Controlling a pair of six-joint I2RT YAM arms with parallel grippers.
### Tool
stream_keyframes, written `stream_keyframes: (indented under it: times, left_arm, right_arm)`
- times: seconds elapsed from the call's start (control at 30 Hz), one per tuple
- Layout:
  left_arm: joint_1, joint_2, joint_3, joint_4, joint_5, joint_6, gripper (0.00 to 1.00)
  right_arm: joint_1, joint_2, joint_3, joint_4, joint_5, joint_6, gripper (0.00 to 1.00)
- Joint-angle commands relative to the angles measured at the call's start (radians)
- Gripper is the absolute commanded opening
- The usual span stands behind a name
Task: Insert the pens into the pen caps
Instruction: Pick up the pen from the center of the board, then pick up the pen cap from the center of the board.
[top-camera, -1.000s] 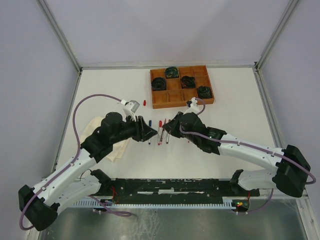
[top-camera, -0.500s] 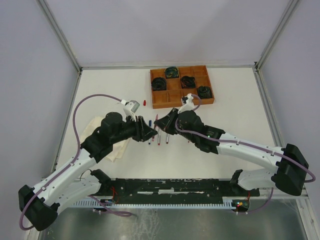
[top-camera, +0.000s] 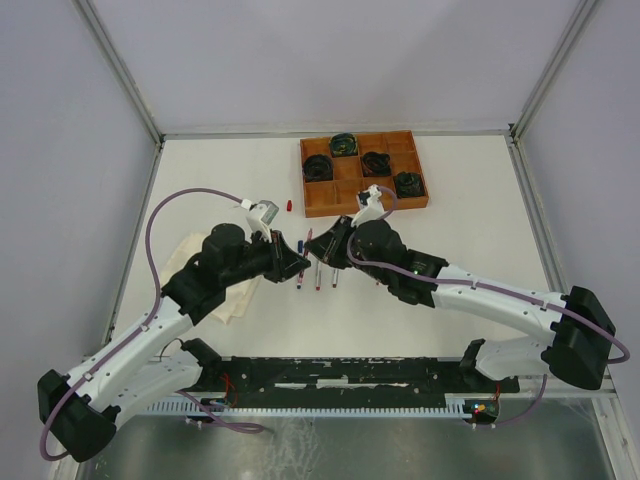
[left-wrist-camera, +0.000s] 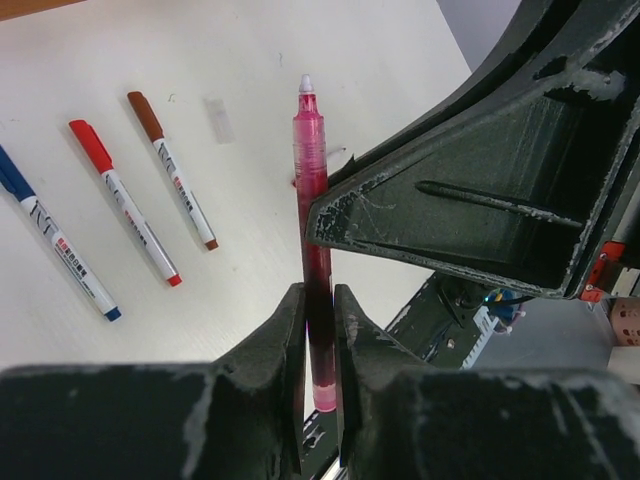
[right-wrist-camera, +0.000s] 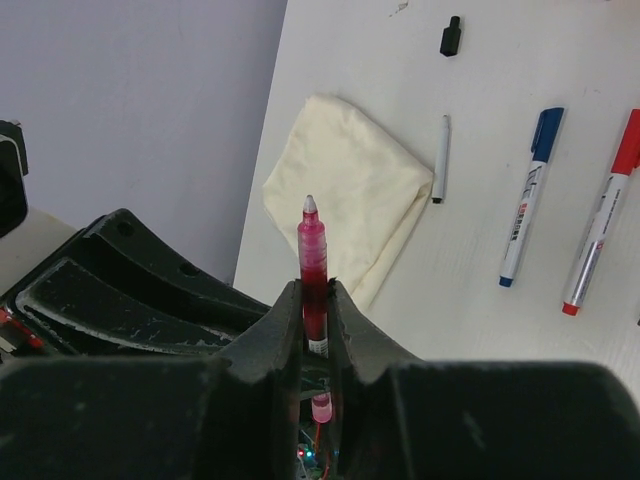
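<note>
A white worktop (top-camera: 480, 210) sits inside pale grey walls. Near its middle, the pink pen (left-wrist-camera: 312, 180), a translucent barrel with a small white tip, is gripped from both sides. The left gripper (left-wrist-camera: 320, 295) has its jaws clamped narrow on the lower barrel. The right gripper (right-wrist-camera: 315, 290) has its jaws pressed against the same pen, with the white tip sticking out beyond them. The two grippers meet almost nose to nose.

A blue-capped pen (left-wrist-camera: 50, 250), a red-capped pen (left-wrist-camera: 120, 200) and a brown-capped pen (left-wrist-camera: 170, 170) lie side by side on the surface beneath, apart from each other. A thin uncapped pen (right-wrist-camera: 440, 158) lies just beside the edge of a folded cream cloth (right-wrist-camera: 350, 185), and a loose black cap (right-wrist-camera: 451, 36) sits farther off. A red cap (top-camera: 289, 205) lies just left of a wooden tray (top-camera: 325, 197) at the far side. Some of the tray's compartments hold dark cable coils (top-camera: 318, 167).
</note>
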Motion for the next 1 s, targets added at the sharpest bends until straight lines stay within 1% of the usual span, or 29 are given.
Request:
stream_keyframes:
  times: [0.0, 0.07, 0.13, 0.3, 0.4, 0.57, 0.67, 0.8, 0.97]
  left_arm:
    - [-0.004, -0.014, 0.007, 0.061, 0.018, -0.02, 0.09]
    - [-0.003, -0.016, 0.007, 0.058, 0.013, -0.021, 0.05]
    - [-0.003, -0.017, 0.011, 0.047, 0.004, -0.018, 0.03]
    - [-0.004, -0.03, 0.024, 0.003, -0.044, -0.002, 0.03]
    - [-0.003, -0.045, 0.027, -0.027, -0.092, 0.007, 0.03]
    - [-0.003, -0.082, 0.023, -0.064, -0.151, 0.032, 0.03]
    - [-0.003, -0.112, 0.026, -0.084, -0.19, 0.042, 0.03]
    - [-0.002, -0.13, 0.034, -0.115, -0.225, 0.051, 0.03]
    - [-0.003, -0.136, 0.043, -0.144, -0.227, 0.058, 0.03]
  right_arm:
    - [0.011, -0.013, 0.048, 0.042, -0.042, -0.027, 0.21]
    - [0.01, -0.023, 0.045, 0.026, -0.043, -0.04, 0.25]
    - [0.011, -0.04, 0.045, -0.006, -0.031, -0.065, 0.32]
    - [0.011, -0.108, 0.028, -0.132, 0.04, -0.132, 0.44]
    - [0.011, -0.159, 0.009, -0.198, 0.09, -0.172, 0.47]
    - [0.01, -0.227, -0.02, -0.325, 0.19, -0.207, 0.5]
    - [0.0, -0.227, -0.011, -0.463, 0.285, -0.19, 0.56]
    - [-0.064, -0.189, 0.006, -0.551, 0.261, -0.198, 0.58]
    - [-0.203, -0.099, 0.011, -0.594, 0.108, -0.225, 0.57]
